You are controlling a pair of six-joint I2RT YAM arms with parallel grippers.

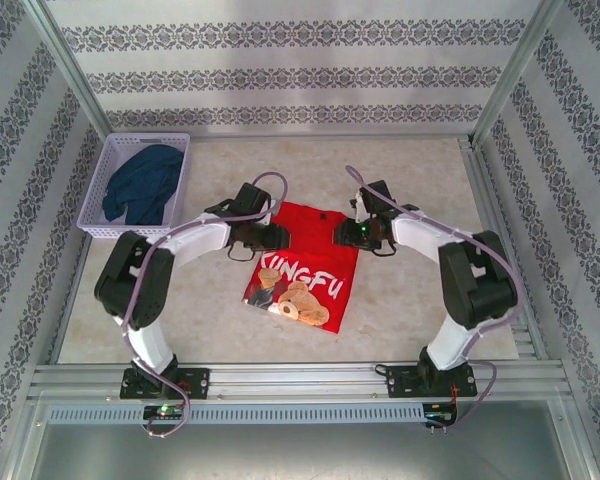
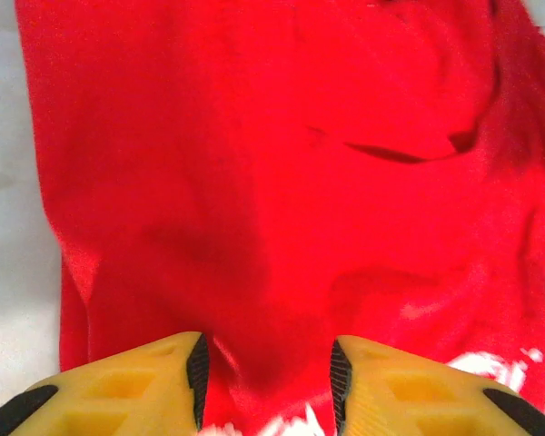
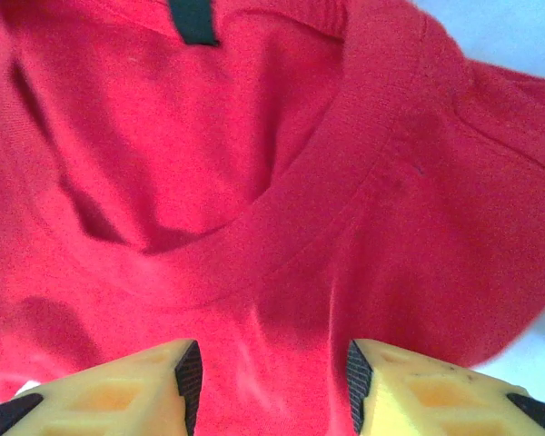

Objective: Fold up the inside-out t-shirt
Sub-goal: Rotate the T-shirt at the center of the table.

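- A basket [image 1: 108,150] at the far left of the table [image 1: 430,310] holds a dark blue garment [image 1: 145,185], well apart from the work.
- The left gripper [image 2: 265,368] is released, its jaws standing apart over plain red cloth at the shirt's left edge. The left arm reaches forward from its base and bends inward, with the wrist low over the fabric.
- The inside-out t-shirt [image 1: 305,270] lies mid-table as a narrow strip, with the print showing on its near part and plain red beyond.
- To fold cleanly, each claw should probably pinch every layer at its edge. The two should then lift together and level, so the strip doesn't twist.
- The right gripper [image 3: 272,368] is likewise unclenched, poised just short of the collar [image 3: 282,227]. The right arm mirrors the left, elbow out and wrist low at the shirt's right edge.
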